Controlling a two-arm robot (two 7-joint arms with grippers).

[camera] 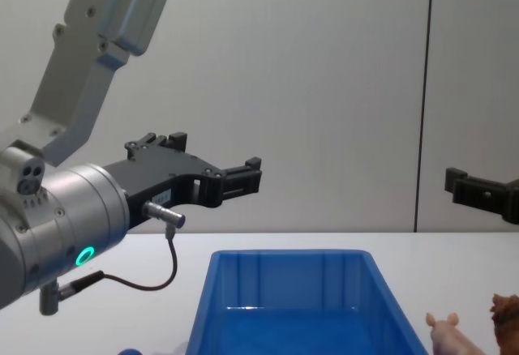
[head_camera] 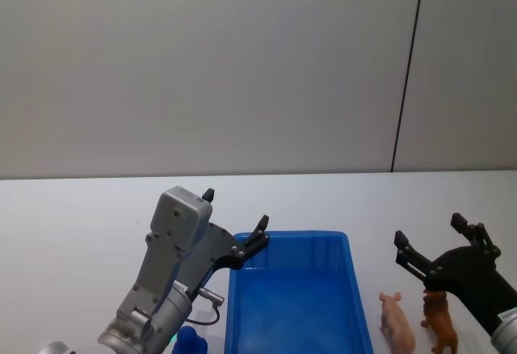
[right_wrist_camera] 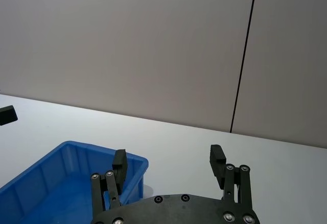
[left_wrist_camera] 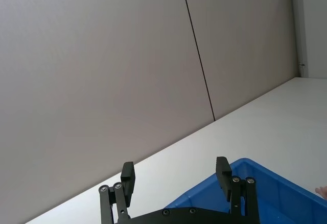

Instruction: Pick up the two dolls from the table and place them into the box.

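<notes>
The blue box (head_camera: 291,309) sits open-topped on the white table (head_camera: 73,225), and nothing lies inside it. Just right of it stand the two dolls: a pale pink pig (head_camera: 397,322) and a rough brown animal (head_camera: 440,327). The chest view shows the box (camera: 284,298), the pig (camera: 446,332) and the brown doll (camera: 508,321) at the lower right. My left gripper (head_camera: 236,208) hovers open above the box's far left corner. Held above and slightly behind the dolls, my right gripper (head_camera: 429,229) is open. Each wrist view shows open, empty fingers, left (left_wrist_camera: 174,165) and right (right_wrist_camera: 167,153).
A small blue object (head_camera: 190,343) lies on the table beside the box's near left corner. A grey wall with a dark vertical seam (head_camera: 408,71) rises behind the table. Bare tabletop stretches beyond the box and to the far left.
</notes>
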